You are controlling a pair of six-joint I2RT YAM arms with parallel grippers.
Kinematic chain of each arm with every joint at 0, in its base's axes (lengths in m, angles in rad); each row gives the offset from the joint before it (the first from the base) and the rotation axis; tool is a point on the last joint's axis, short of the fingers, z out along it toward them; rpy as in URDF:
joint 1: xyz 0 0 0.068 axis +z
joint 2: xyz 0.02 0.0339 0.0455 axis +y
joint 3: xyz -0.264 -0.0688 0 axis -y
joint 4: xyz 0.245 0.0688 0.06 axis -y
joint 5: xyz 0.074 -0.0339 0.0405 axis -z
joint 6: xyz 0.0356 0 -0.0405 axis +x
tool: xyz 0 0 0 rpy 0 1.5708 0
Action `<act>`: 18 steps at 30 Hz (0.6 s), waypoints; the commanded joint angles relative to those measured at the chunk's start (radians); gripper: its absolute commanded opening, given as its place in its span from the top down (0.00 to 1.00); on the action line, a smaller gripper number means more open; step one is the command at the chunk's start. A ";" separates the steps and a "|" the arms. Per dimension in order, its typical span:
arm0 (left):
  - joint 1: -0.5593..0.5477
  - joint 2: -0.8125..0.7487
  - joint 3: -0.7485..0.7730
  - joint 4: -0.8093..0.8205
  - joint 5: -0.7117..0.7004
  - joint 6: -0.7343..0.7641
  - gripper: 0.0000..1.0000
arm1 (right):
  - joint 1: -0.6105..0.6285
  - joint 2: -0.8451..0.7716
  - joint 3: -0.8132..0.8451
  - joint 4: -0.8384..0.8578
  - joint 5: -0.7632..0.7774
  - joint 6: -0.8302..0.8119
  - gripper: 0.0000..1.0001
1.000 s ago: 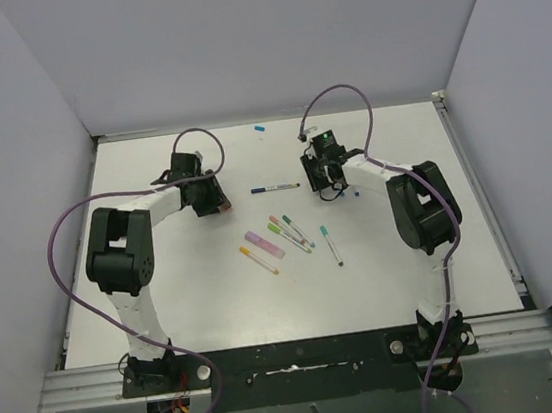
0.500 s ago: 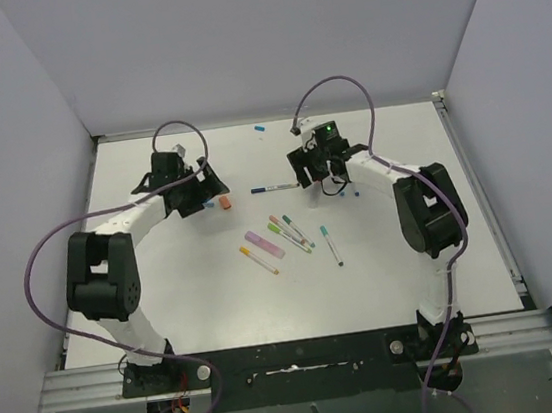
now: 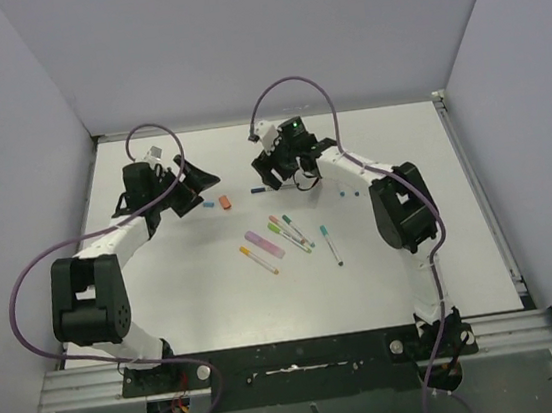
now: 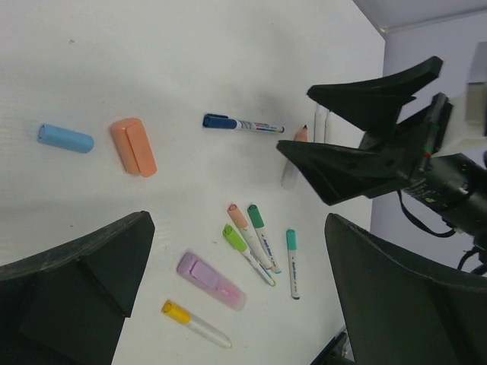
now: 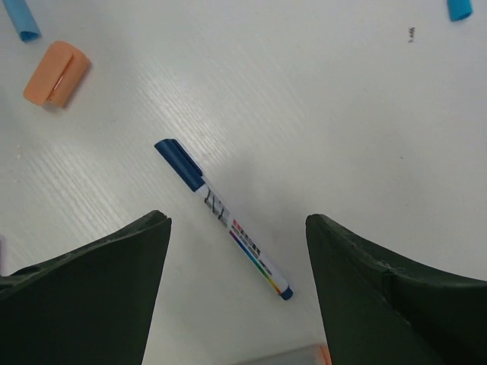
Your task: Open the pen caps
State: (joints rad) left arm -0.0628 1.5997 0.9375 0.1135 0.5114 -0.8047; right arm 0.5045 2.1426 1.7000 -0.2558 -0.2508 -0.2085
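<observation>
1. Pen caps (image 4: 256, 216) sit fitted on a loose cluster of six pens (image 3: 282, 238) nearest the arm bases. These are a thin white marker with a yellow end (image 4: 194, 324), a thick lilac-pink highlighter (image 4: 211, 280), and four thin white markers tipped lime, salmon, green and teal.
2. Farther out, two caps lie loose side by side on the white table (image 3: 164, 281): a stubby orange plastic cap (image 4: 133, 146) and a light blue tubular cap (image 4: 65, 138).
3. Just beyond them lies one slim white pen with a dark blue cap (image 5: 221, 217), its cap on.
   - It lies directly beneath the right gripper (image 5: 237, 219), whose jaws are spread wide and hold nothing.
   - Its long axis runs across the table with the cap end toward the left arm, and it slants diagonally between the right fingers.
   - The wrist probably needs a turn before the jaws can close square on the barrel.
4. One white barrel with a bare orange tip (image 4: 290, 169) lies partly hidden behind that gripper.
5. The left gripper (image 4: 237, 222), also wide and empty, hangs on the cap side, well apart from the pen, so the right arm is nearer.
</observation>
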 commanded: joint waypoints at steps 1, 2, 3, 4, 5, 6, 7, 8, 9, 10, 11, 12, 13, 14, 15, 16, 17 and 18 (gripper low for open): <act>0.000 -0.090 0.020 0.058 0.043 -0.021 0.02 | 0.037 0.061 0.093 -0.078 0.000 -0.085 0.27; 0.000 -0.094 0.017 0.062 0.045 -0.024 0.02 | 0.041 0.072 0.106 -0.086 0.000 -0.090 0.27; -0.001 -0.098 0.012 0.071 0.046 -0.031 0.02 | 0.043 0.081 0.115 -0.090 0.001 -0.094 0.26; -0.001 -0.100 0.007 0.076 0.048 -0.037 0.02 | 0.046 0.090 0.119 -0.091 0.003 -0.097 0.26; -0.002 -0.102 0.003 0.084 0.052 -0.042 0.02 | 0.049 0.095 0.124 -0.092 0.005 -0.099 0.26; -0.002 -0.104 0.001 0.084 0.053 -0.043 0.02 | 0.050 0.101 0.128 -0.095 0.007 -0.102 0.26; -0.002 -0.104 0.003 0.077 0.052 -0.042 0.02 | 0.052 0.109 0.132 -0.098 0.012 -0.105 0.26; -0.002 -0.105 0.003 0.070 0.051 -0.042 0.02 | 0.053 0.116 0.136 -0.102 0.015 -0.109 0.26; -0.002 -0.106 0.004 0.064 0.050 -0.041 0.02 | 0.054 0.120 0.139 -0.105 0.019 -0.112 0.26; -0.002 -0.106 0.005 0.059 0.049 -0.041 0.02 | 0.056 0.125 0.140 -0.105 0.021 -0.115 0.26; -0.002 -0.106 0.004 0.056 0.049 -0.041 0.02 | 0.057 0.131 0.143 -0.108 0.023 -0.116 0.26; -0.002 -0.107 0.005 0.054 0.049 -0.040 0.02 | 0.058 0.136 0.145 -0.111 0.024 -0.118 0.26; -0.002 -0.106 0.007 0.052 0.049 -0.035 0.02 | 0.058 0.141 0.146 -0.114 0.026 -0.119 0.26; -0.002 -0.104 0.009 0.048 0.051 -0.031 0.02 | 0.058 0.146 0.149 -0.116 0.028 -0.120 0.26; -0.002 -0.102 0.012 0.044 0.052 -0.028 0.02 | 0.058 0.152 0.151 -0.120 0.028 -0.121 0.26; -0.002 -0.101 0.017 0.038 0.053 -0.024 0.02 | 0.057 0.156 0.151 -0.123 0.028 -0.121 0.26; -0.002 -0.098 0.021 0.032 0.053 -0.019 0.02 | 0.058 0.160 0.151 -0.126 0.028 -0.121 0.27; -0.001 -0.098 0.024 0.030 0.053 -0.017 0.02 | 0.058 0.163 0.151 -0.126 0.028 -0.122 0.27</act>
State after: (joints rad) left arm -0.0639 1.5486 0.9375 0.1226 0.5488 -0.8364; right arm 0.5621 2.3032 1.8080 -0.3782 -0.2337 -0.3115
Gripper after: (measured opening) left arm 0.976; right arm 0.736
